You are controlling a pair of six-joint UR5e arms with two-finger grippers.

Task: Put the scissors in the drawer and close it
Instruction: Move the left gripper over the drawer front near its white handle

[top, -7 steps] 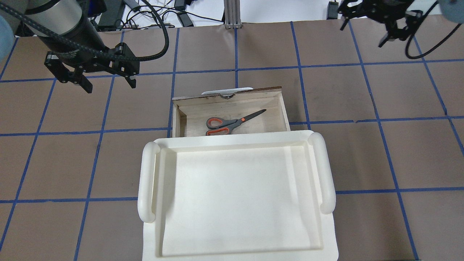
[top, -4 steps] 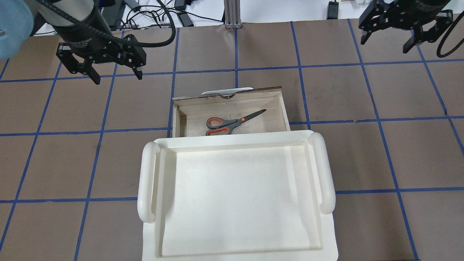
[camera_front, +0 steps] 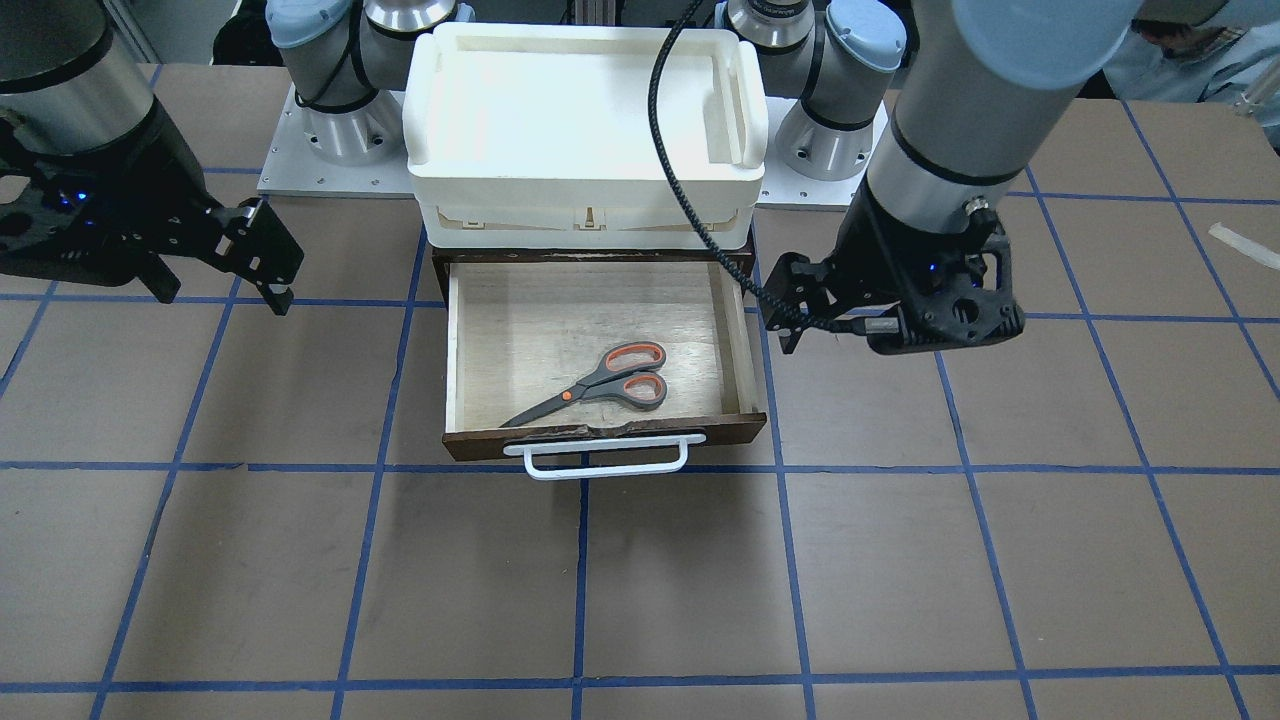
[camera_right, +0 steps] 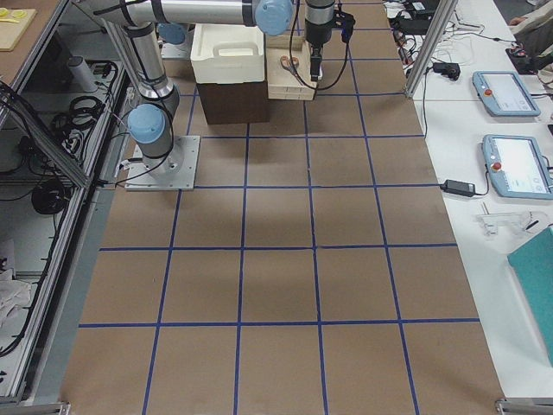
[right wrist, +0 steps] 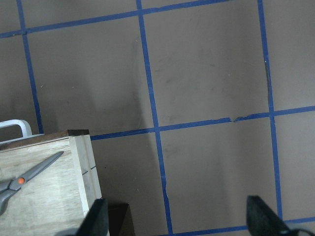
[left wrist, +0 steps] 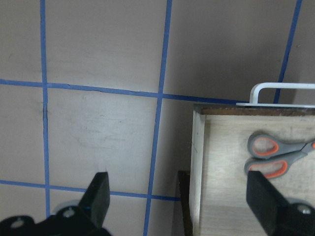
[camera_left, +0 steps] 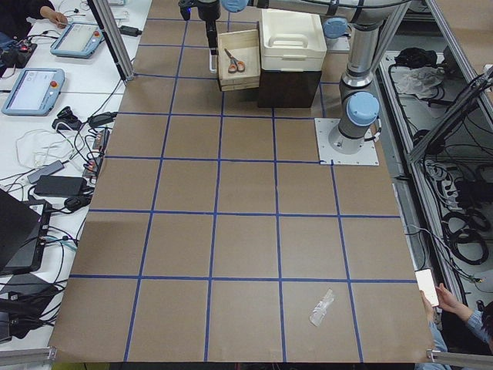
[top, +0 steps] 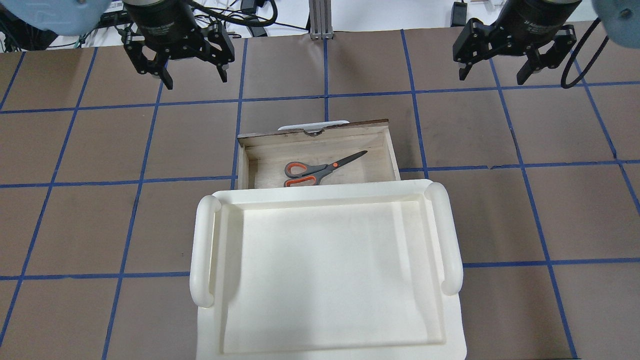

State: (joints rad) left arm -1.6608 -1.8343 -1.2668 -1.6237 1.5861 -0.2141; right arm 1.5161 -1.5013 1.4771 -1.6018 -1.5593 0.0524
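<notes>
The scissors (top: 320,169) lie flat inside the open drawer (top: 392,155), handles to the left, blades pointing right. They also show in the front view (camera_front: 605,382) and both wrist views (left wrist: 275,157) (right wrist: 24,179). The drawer's dark front (camera_front: 600,435) carries a white bar handle (camera_front: 597,462). My left gripper (top: 195,80) is open and empty, above the table beyond the drawer's left corner. My right gripper (top: 492,77) is open and empty, above the table beyond and to the right of the drawer. Neither touches the drawer.
A white plastic tray (top: 202,250) sits on top of the dark cabinet that holds the drawer. The brown table with blue tape lines (top: 450,130) surrounds it. Cables and power bricks (top: 250,20) lie past the far edge.
My left gripper has moved right and farther from the robot. My right gripper has moved left and slightly nearer. The scissors and the drawer have not moved.
</notes>
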